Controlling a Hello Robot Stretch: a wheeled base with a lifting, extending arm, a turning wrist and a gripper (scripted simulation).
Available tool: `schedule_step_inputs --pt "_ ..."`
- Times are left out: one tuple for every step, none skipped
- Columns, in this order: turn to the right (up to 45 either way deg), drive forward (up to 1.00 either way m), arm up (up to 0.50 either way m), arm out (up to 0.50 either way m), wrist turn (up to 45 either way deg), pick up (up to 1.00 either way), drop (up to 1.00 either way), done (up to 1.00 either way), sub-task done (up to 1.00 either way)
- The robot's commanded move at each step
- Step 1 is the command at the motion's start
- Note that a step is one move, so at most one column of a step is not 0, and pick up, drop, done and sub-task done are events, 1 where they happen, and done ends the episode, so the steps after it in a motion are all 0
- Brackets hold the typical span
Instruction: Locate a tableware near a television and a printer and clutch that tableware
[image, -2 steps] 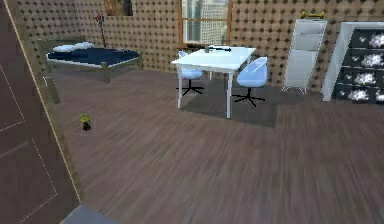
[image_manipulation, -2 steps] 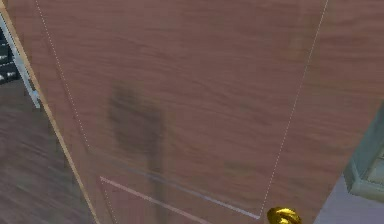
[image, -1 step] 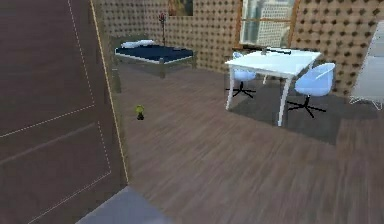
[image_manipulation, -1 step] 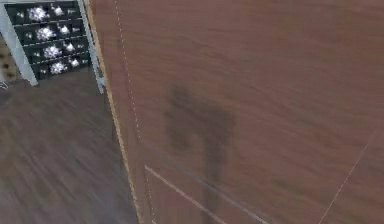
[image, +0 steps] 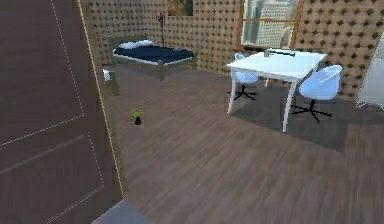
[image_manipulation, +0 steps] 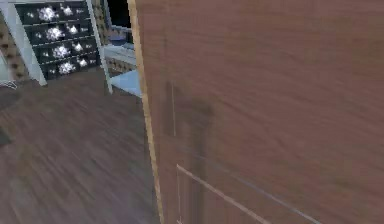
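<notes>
Door (image: 40, 110) is crowding you as you are searching; where the tableware is, and what the gripper is doing, you cannot tell. Be swinging wide of the door, scanning the white table (image: 270, 68) beyond it.

The forward view looks down into a room from beside a brown panelled wooden door (image: 40, 110). The arm side view faces similar brown panelling (image_manipulation: 270, 110) from very near.

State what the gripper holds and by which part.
Cannot be told. The arm side view faces a wooden door; the forward view looks toward a white table.
</notes>
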Motion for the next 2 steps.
schedule_step_inputs --pt "45.0 0.0 0.0 0.0 0.0 0.0 0.0 0.0 0.0" --pt "0.0 0.9 0.0 0.0 0.0 0.0 0.0 0.0 0.0"
